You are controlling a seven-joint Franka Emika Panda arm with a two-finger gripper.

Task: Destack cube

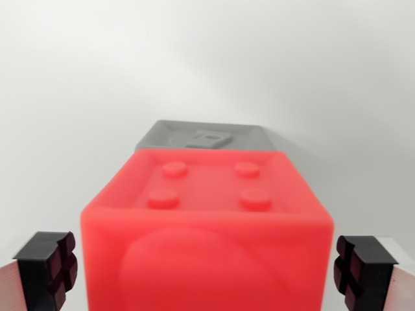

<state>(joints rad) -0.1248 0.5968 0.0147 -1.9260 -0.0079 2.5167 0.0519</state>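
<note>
The pale bench (78, 78) fills most of the wrist view, bare and featureless around the things. On it, filling the lower middle, stands the red cube (207, 240), its top face carrying four round studs and its near face showing a shallow round bulge; it sits squarely between the two black fingertip pads. Behind it and partly hidden is a grey cube (204, 135) with a recessed top, and from this angle I cannot tell whether the red one rests on it or merely stands in front. The pincer (206, 269) is spread wide, one pad (48, 265) at the wrist view's left and the other at the right, each a little clear of the cube's sides, touching nothing. The step in hand looks to be the grasp before lifting. To do it well, the pads should meet the two side walls flat and at the same height, below the rounded top edge, with the cube centred so neither pad arrives first and shoves it sideways; then a straight vertical lift should free the studs cleanly without dragging the grey cube.
</note>
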